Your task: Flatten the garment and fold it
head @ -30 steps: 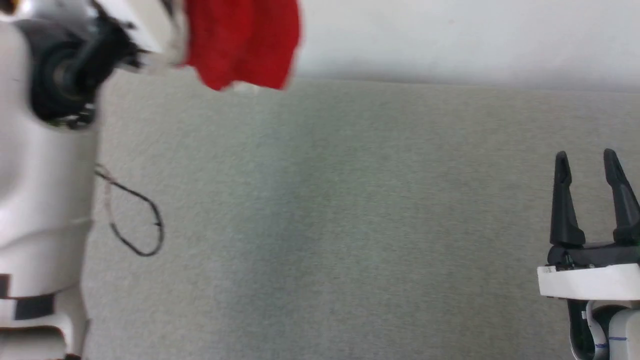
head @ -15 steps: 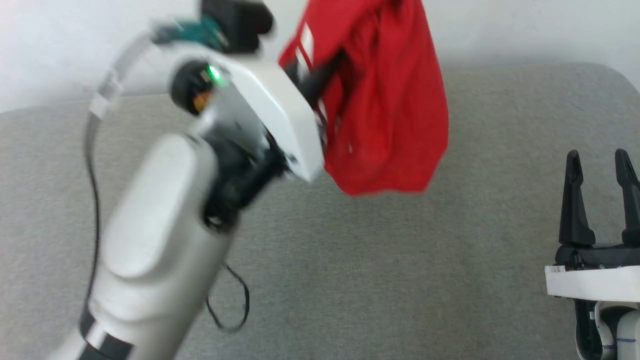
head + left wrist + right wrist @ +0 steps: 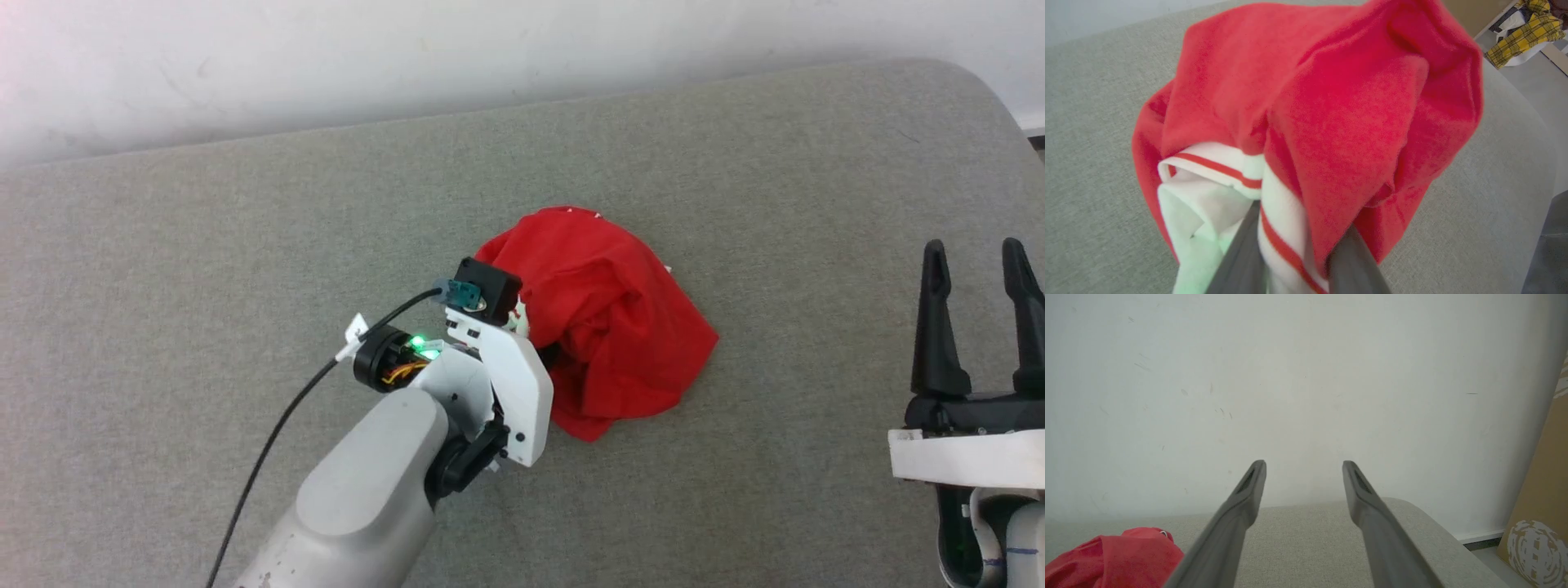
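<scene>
The left fingers (image 3: 1241, 261) poke into the garment (image 3: 1351, 122); a white bit with red stripes sits between them; red cloth hangs over their tips, so it cannot be told if they pinch it or are letting go. The right fingers (image 3: 931, 343) stand wide apart with nothing in them, well off to the side, pointing at the wall.

The garment lies in a lumpy red heap near the middle of the grey surface (image 3: 245, 245); it touches the surface and is all bunched up; the sleeves and body are tucked into each other.

The step looks like putting the heap down so it can be spread out; no flattening is done yet and no fold is made. The next move likely needs both arms; each must find an edge or a corner, such as a sleeve or the hem, and pull away from the other so the cloth goes flat.

Far off by the floor lies a yellow checked cloth (image 3: 1527, 28); whether it sits in a box cannot be told.
</scene>
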Controlling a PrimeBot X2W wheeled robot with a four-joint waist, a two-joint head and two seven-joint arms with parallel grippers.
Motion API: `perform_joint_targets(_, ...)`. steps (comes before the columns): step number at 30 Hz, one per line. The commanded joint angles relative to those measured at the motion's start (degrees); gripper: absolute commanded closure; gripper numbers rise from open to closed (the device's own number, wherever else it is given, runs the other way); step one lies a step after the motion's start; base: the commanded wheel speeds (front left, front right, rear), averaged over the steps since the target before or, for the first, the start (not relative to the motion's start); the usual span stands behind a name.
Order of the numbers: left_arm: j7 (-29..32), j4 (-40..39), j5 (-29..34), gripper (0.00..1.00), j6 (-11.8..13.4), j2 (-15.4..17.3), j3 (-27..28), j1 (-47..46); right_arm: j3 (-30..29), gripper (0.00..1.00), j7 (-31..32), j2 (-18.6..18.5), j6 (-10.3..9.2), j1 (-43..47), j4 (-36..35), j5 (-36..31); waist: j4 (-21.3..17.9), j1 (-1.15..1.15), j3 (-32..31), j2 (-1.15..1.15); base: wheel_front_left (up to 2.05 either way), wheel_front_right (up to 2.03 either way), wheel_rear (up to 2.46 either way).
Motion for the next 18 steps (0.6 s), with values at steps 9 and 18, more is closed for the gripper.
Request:
perform_joint_targets(9, -7.3, -5.4, -4.9, 0.00, -1.2, -0.8, 5.5, 0.5, -0.2, 0.00, -0.3, 0.1, -0.05, -0.2, 0.5, -0.3, 3.6, -0.01, -1.8, 0.00, 0.00, 0.00, 0.00)
perform_joint_targets(18, -12.0, -25.5, -7.8, 0.00, 4.8, 7.1, 16.2, 10.6, -0.3, 0.00, -0.3, 0.1, -0.05, 1.0, 0.3, -0.2, 5.3, -0.01, -2.9, 0.00, 0.00, 0.00, 0.00)
